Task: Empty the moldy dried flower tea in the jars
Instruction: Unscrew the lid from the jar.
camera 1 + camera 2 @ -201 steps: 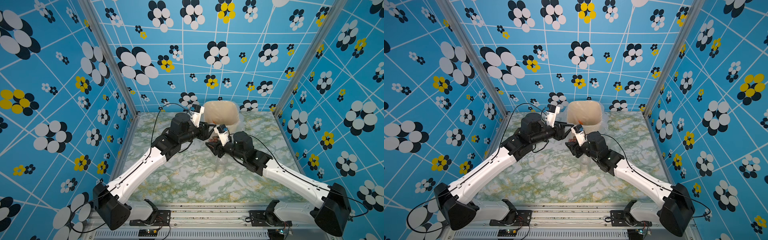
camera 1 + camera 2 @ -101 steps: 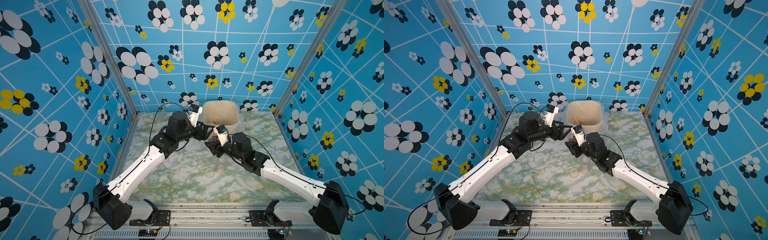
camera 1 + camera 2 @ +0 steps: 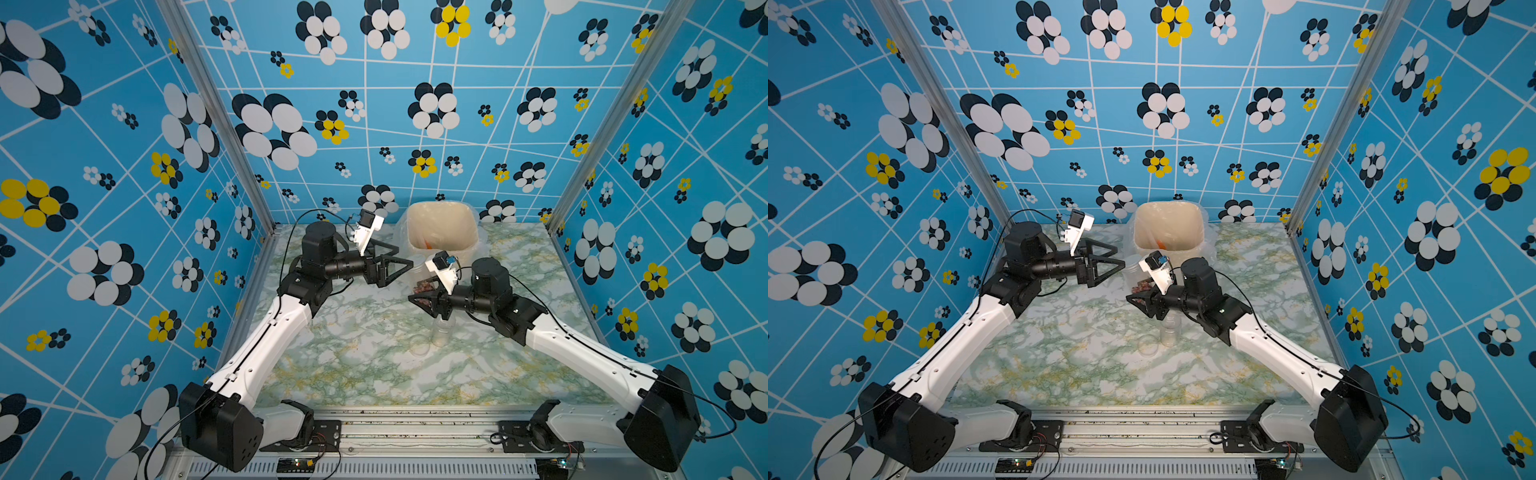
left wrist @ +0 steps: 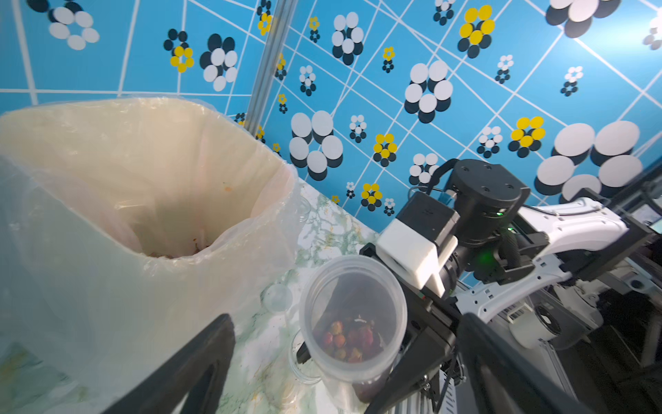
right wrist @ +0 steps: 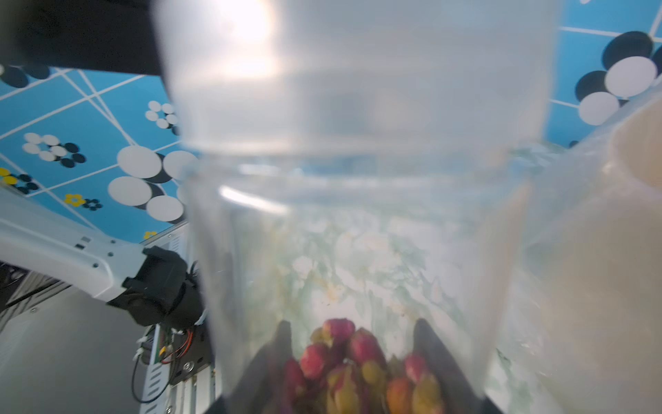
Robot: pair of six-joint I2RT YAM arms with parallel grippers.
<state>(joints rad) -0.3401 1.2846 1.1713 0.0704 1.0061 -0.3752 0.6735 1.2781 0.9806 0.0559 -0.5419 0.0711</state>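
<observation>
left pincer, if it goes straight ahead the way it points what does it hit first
Most likely the open jar in the right pincer; the bin lies off to the side. Depth is unclear.

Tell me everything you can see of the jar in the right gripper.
The jar is a small clear cylinder, plastic-looking, hazy-walled, with reddish-brown and yellowish dried flower tea piled at its base. It is tilted, mouth toward the open left gripper, held off the table just in front of the bin. The right gripper clamps it low, around the tea; nothing else touches it. Whether a lid covers the mouth is unclear.
</observation>
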